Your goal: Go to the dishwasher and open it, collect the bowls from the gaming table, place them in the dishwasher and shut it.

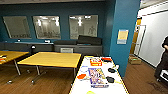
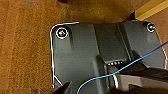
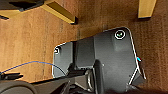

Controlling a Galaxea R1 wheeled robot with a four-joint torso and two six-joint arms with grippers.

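A teal wall (image 1: 52, 10) with three pale panels spans the back of the room, and a teal pillar (image 1: 125, 32) carrying a paper notice (image 1: 122, 36) stands to the right. Beneath lies a brown wood floor (image 1: 50, 82). A yellow-topped table (image 1: 51, 59) stands at centre-left; another is cut off at the left edge. A long white table (image 1: 82, 86) runs toward the camera, strewn with small coloured items too blurred to name. A person (image 1: 163, 60) is cut off at the right edge. No dishwasher can be made out anywhere here. Whether either gripper is released or clenched, I cannot tell.
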